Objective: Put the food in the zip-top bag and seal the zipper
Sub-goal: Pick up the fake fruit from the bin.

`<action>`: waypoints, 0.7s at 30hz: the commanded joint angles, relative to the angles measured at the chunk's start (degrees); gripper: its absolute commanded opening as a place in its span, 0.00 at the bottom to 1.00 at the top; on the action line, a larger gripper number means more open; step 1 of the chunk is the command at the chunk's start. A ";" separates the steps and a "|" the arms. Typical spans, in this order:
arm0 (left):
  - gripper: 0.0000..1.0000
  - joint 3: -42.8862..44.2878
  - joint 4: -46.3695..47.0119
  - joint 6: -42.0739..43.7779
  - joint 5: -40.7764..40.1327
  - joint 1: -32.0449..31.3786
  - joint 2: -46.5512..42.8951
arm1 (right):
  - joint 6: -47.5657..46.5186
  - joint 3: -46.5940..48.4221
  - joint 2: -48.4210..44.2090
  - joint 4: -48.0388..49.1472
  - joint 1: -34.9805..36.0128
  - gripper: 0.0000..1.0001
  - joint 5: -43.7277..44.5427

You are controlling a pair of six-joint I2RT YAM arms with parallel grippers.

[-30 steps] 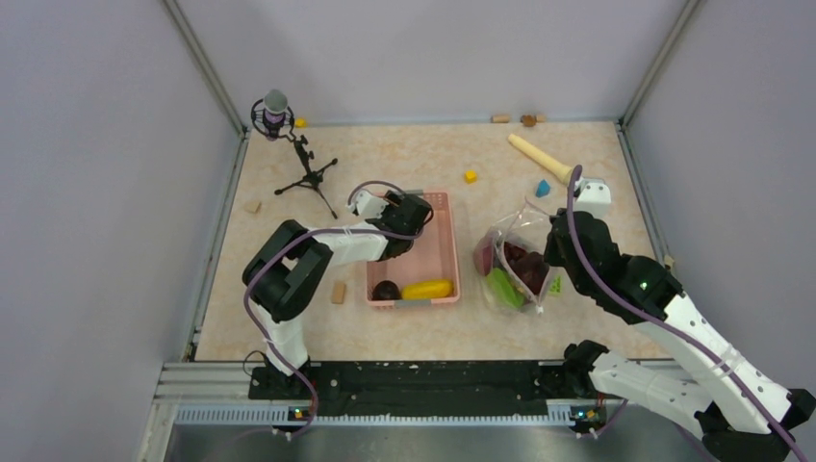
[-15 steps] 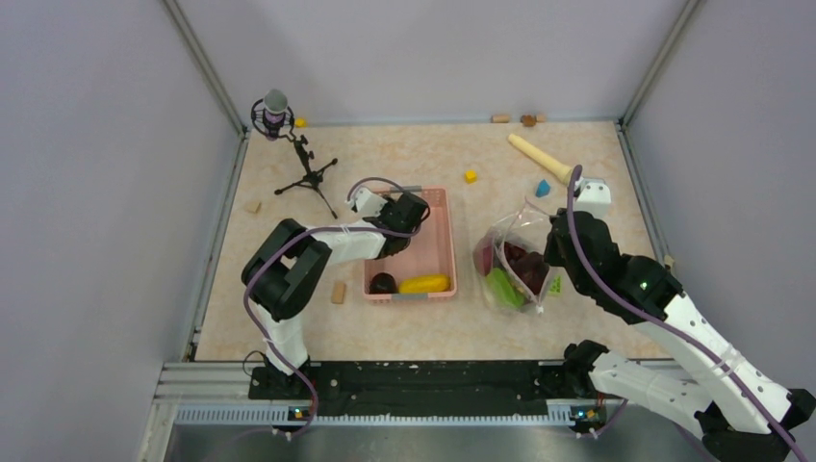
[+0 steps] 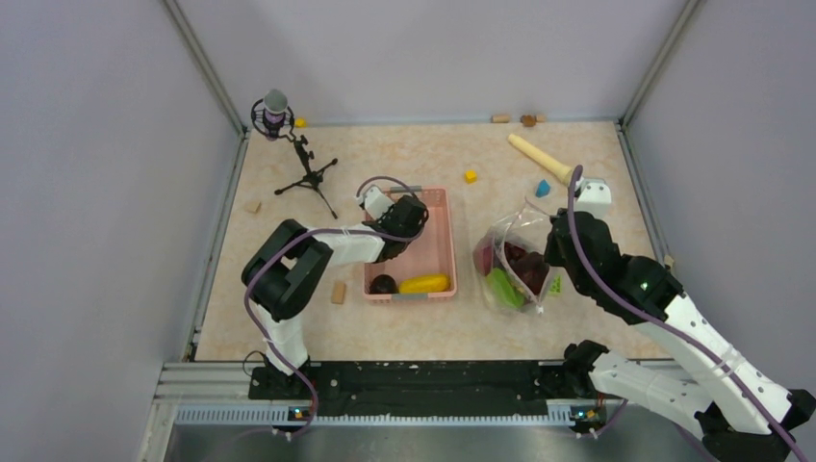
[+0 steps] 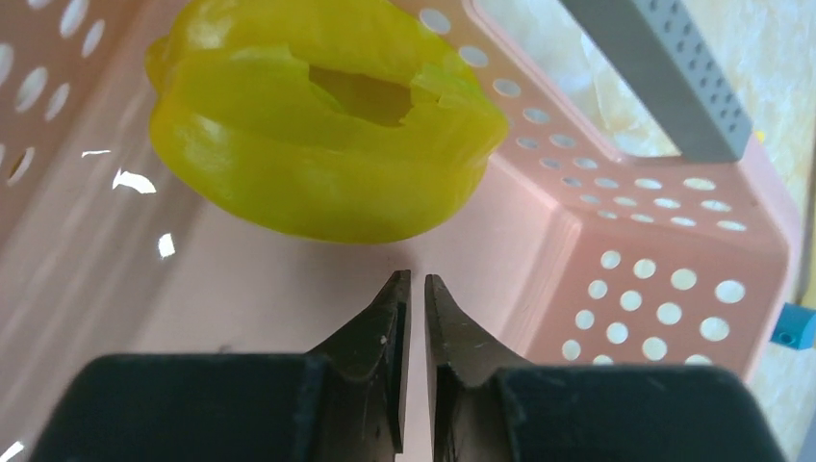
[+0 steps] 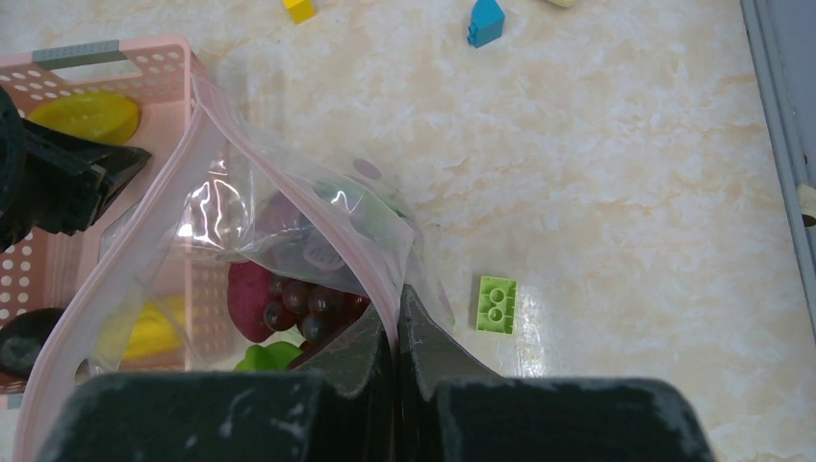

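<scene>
Two grippers show on my feeds. The left gripper (image 4: 416, 279) sits inside the pink basket (image 4: 616, 250), its jaws drawn almost together with only a sliver of gap and nothing between them. Just ahead of its tips, and apart from them, the yellow fruit (image 4: 318, 120) lies on the basket floor with its split side facing my camera. Beyond the fruit and to the right I see the perforated end wall and its grey handle (image 4: 664, 77). From above, a dark piece (image 3: 385, 284) lies in the basket beside another yellow piece.

The right gripper (image 5: 395, 306) is clamped on the clear bag (image 5: 192, 221), pinching the pink zipper (image 5: 289, 188) right at its tips. From there the strip runs up and away to the left, and the bag's pink edges spread apart on that side. Close to the fingers, inside the bag, I make out a green pod (image 5: 265, 356), then dark purple pieces (image 5: 303, 298) with a magenta sweet potato (image 5: 248, 289) to their left. Just right of the tips a green block (image 5: 496, 301) lies on the table (image 5: 625, 192), outside the bag. Well ahead sit a blue block (image 5: 486, 19) and a yellow block (image 5: 300, 8).
</scene>
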 commanded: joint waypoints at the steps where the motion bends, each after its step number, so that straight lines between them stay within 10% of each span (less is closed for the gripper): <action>1: 0.14 -1.31 3.27 3.64 2.29 -0.75 -2.60 | -0.06 0.31 -0.87 1.30 -0.09 0.01 1.45; 7: 0.16 -1.50 3.21 7.81 2.16 -2.48 -4.95 | 0.00 0.34 -1.04 1.28 -0.05 0.01 1.27; 17: 0.95 -0.57 -3.53 26.91 -10.15 -1.88 -14.16 | 0.01 0.32 -1.14 1.31 0.01 0.01 0.91; 21: 0.97 2.49 -2.31 41.24 -5.47 0.35 -12.30 | -0.01 0.36 -1.13 1.32 -0.10 0.01 0.69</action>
